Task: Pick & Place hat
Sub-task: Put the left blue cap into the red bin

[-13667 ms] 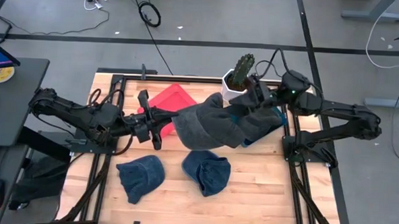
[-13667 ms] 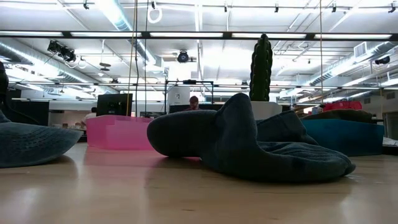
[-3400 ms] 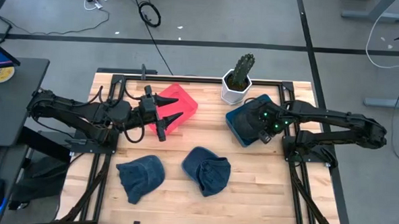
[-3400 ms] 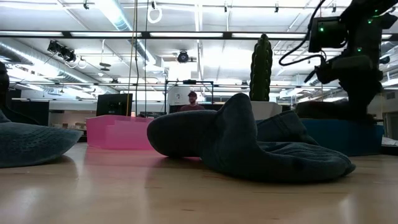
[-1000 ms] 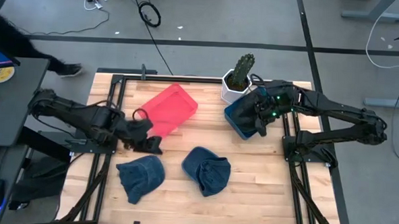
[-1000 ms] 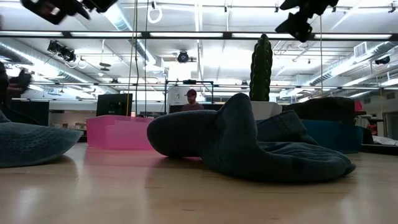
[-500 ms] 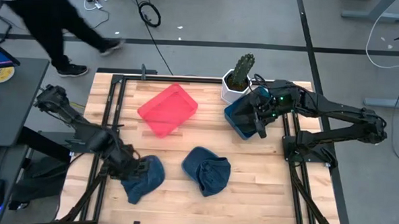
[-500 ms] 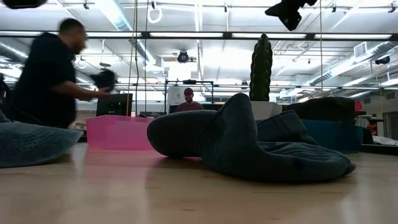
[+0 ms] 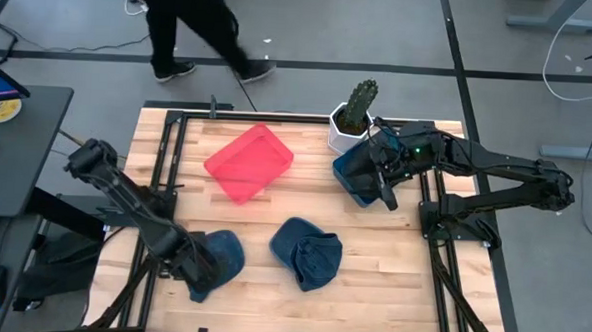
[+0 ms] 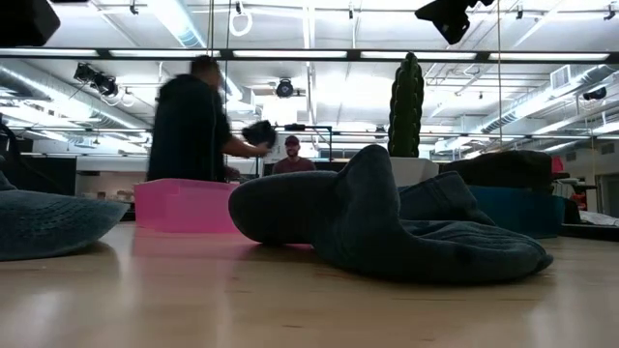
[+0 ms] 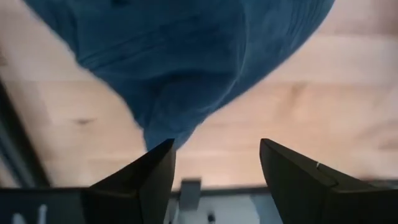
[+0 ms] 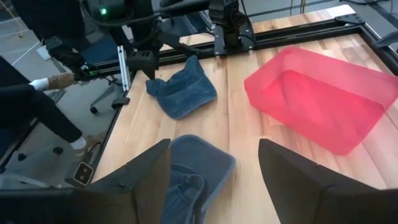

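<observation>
Two blue denim hats lie on the wooden table. One hat [image 9: 224,253] lies near the front left; it also shows in the low view [image 10: 48,224] and the left wrist view [image 11: 186,62]. The other hat [image 9: 307,252] lies at the front middle, and the low view [image 10: 387,222] shows it too. My left gripper [image 9: 199,270] is open right over the left hat's near edge, and its fingers [image 11: 155,180] stand on either side of the hat's tip. My right gripper [image 9: 380,180] is open and empty above the blue bin [image 9: 353,179].
A red bin [image 9: 248,162] stands at the far middle. A potted cactus [image 9: 353,113] stands at the far edge beside the blue bin, which holds a dark grey cloth [image 10: 508,169]. A person [image 9: 197,22] walks past beyond the far edge.
My left gripper has gone from beside the red bin toward the table's near edge and down onto the left hat. My right gripper has come down over the blue bin and let go of what it held. A person has walked along behind the far edge, from left to right.
</observation>
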